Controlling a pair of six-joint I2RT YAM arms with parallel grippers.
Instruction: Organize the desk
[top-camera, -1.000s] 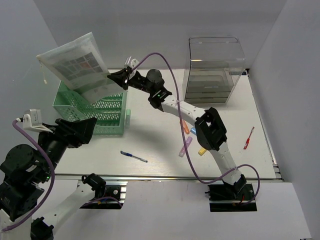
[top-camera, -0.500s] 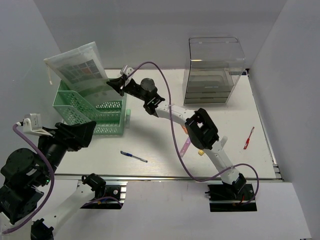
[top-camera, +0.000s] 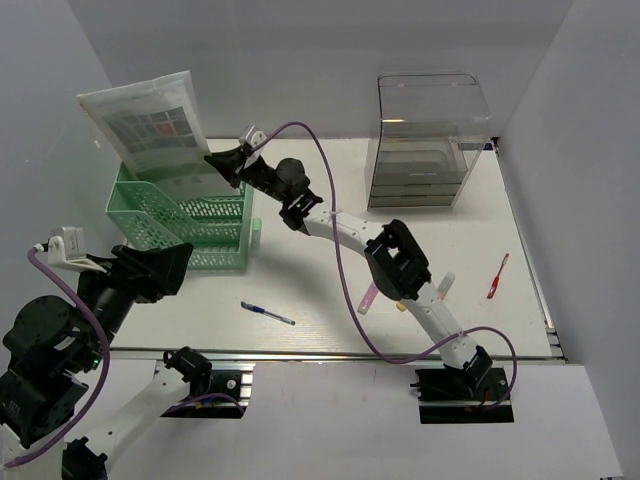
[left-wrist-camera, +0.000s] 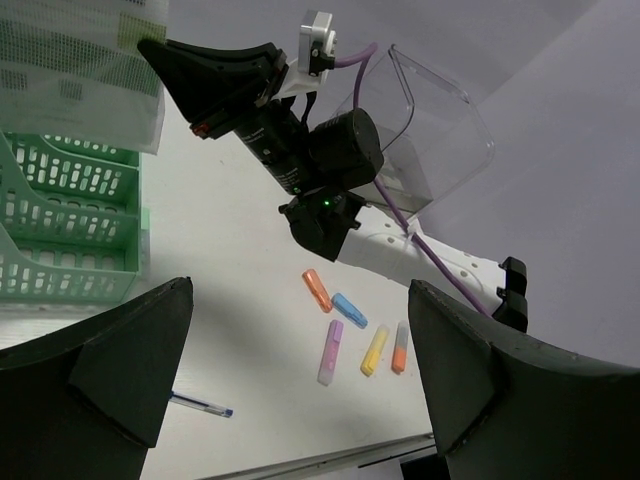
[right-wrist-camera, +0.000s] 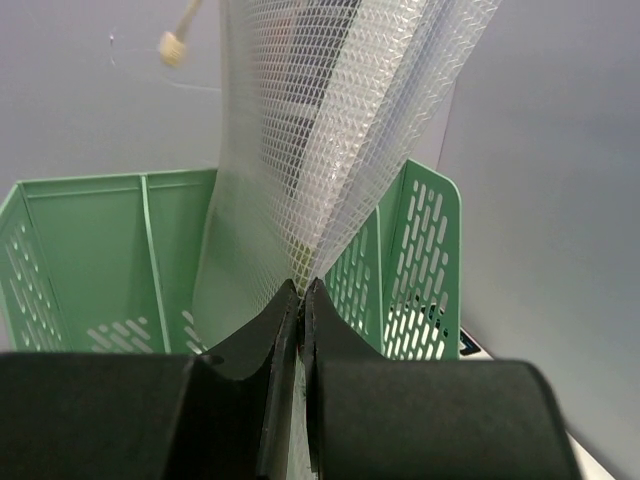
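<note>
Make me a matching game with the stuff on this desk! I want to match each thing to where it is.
Things:
1. mesh pouch
2. blue pen
3. red pen
4. clear drawer unit

Places:
A. back right corner of the desk
B. pinched in the right gripper, over the green file rack
C. near the front edge, left of the middle
D. lying by the right edge

Pairs: 1-B, 2-C, 3-D, 4-A

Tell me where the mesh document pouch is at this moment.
In the top view the mesh pouch is at the far left of the desk, tilted above the green file rack. The right pincer grips its lower right edge.
</note>
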